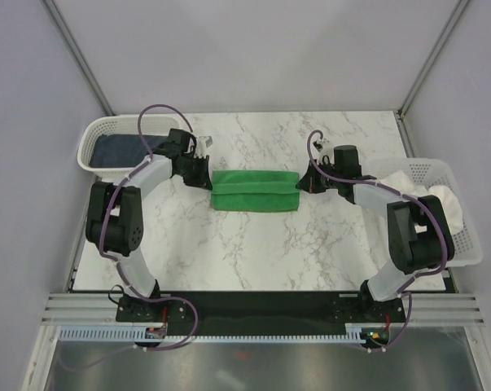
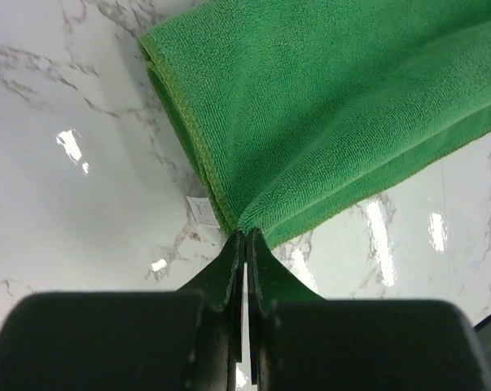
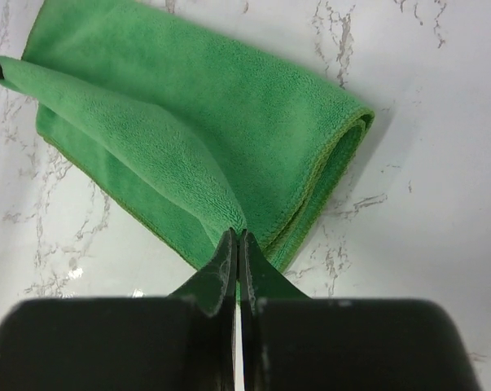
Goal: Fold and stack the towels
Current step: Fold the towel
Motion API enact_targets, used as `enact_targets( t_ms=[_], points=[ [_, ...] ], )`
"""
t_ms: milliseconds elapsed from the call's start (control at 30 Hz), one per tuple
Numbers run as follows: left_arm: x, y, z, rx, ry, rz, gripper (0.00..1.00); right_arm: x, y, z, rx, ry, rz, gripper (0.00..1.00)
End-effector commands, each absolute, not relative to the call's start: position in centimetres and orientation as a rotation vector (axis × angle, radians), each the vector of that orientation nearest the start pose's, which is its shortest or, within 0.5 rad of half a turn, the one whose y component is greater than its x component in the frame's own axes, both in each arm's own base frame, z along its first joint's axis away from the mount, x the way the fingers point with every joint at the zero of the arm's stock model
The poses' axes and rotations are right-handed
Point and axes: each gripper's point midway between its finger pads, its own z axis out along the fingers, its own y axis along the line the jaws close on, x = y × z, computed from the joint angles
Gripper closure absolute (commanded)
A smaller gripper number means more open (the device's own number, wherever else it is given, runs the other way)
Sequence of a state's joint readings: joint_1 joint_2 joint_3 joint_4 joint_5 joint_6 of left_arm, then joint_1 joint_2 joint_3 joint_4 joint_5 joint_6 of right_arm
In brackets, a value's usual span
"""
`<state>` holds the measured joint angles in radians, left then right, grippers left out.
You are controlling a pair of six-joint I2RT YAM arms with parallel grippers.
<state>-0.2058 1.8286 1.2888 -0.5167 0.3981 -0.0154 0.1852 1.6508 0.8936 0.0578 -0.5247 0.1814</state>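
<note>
A green towel lies folded lengthwise in the middle of the marble table. My left gripper is shut on the green towel's left end; the left wrist view shows the cloth pinched at the fingertips and pulled up from the table. My right gripper is shut on the towel's right end; the right wrist view shows the upper layer pinched at the tips and stretched taut toward the other gripper. A small white label shows under the left end.
A white basket at the back left holds a dark blue folded towel. A white basket at the right edge holds white towels. The table's front edge runs along the arm bases.
</note>
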Motion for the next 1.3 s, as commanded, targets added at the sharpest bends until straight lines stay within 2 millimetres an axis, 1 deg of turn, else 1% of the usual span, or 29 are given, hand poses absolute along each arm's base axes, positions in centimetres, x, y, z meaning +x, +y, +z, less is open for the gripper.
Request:
enact_targets(
  t_ms=[0, 67, 100, 233, 433, 533, 667, 700, 733, 800, 833, 900, 967, 1033, 1067, 1133, 1167, 1233, 1267],
  points=[
    [38.6, -15.8, 10.8, 0.381, 2.452, -0.626, 0.98, 38.4, 17.6, 10.5, -0.318, 2.152, 0.800, 1.00],
    [38.3, -15.9, 11.4, 0.381, 2.431, -0.634, 0.98, 38.3, 17.8, 11.0, -0.320, 2.140, 0.800, 1.00],
    [38.4, -15.9, 12.1, 0.383, 2.411, -0.635, 0.98, 38.4, 17.8, 11.4, -0.321, 2.134, 0.800, 1.00],
    [38.0, -16.1, 12.7, 0.381, 2.402, -0.653, 0.98, 38.2, 17.7, 12.4, -0.315, 2.121, 0.793, 1.00],
    [37.2, -16.1, 12.2, 0.373, 2.420, -0.654, 0.98, 37.7, 16.9, 12.3, -0.285, 2.125, 0.745, 1.00],
    [36.4, -15.8, 11.8, 0.362, 2.435, -0.642, 0.98, 37.1, 16.8, 11.9, -0.270, 2.140, 0.755, 1.00],
    [35.2, -15.2, 10.2, 0.357, 2.477, -0.621, 0.98, 36.1, 16.8, 10.3, -0.260, 2.181, 0.768, 1.00],
    [35.1, -15.2, 10.0, 0.353, 2.484, -0.626, 0.98, 36.0, 16.8, 10.0, -0.251, 2.189, 0.770, 1.00],
    [34.9, -15.3, 9.8, 0.353, 2.492, -0.630, 0.98, 35.7, 16.6, 9.2, -0.243, 2.208, 0.770, 1.00],
    [34.7, -15.4, 9.3, 0.347, 2.508, -0.634, 0.98, 35.4, 17.1, 9.0, -0.242, 2.205, 0.808, 1.00],
    [34.5, -15.6, 9.2, 0.357, 2.511, -0.637, 0.98, 35.1, 17.1, 8.4, -0.236, 2.223, 0.819, 1.00],
    [34.3, -15.7, 9.0, 0.356, 2.518, -0.640, 0.94, 34.9, 17.4, 8.0, -0.240, 2.229, 0.844, 1.00],
    [33.9, -15.8, 8.7, 0.363, 2.527, -0.638, 0.86, 34.6, 17.3, 7.4, -0.230, 2.247, 0.843, 1.00],
    [33.5, -15.7, 8.5, 0.365, 2.537, -0.629, 0.80, 34.1, 17.3, 7.1, -0.228, 2.261, 0.843, 0.95],
    [33.4, -15.6, 8.4, 0.366, 2.542, -0.621, 0.79, 34.0, 17.2, 7.1, -0.227, 2.262, 0.841, 0.89],
    [33.2, -15.5, 8.3, 0.369, 2.551, -0.617, 0.75, 33.9, 16.9, 7.0, -0.205, 2.266, 0.824, 0.83],
    [33.1, -15.4, 8.3, 0.370, 2.556, -0.612, 0.74, 33.9, 16.9, 7.0, -0.200, 2.268, 0.822, 0.80],
    [32.8, -15.4, 8.3, 0.373, 2.564, -0.608, 0.74, 33.5, 17.0, 6.9, -0.194, 2.279, 0.841, 0.77],
    [32.7, -15.2, 8.4, 0.373, 2.569, -0.601, 0.73, 33.2, 17.2, 6.8, -0.194, 2.292, 0.844, 0.72]
  ],
)
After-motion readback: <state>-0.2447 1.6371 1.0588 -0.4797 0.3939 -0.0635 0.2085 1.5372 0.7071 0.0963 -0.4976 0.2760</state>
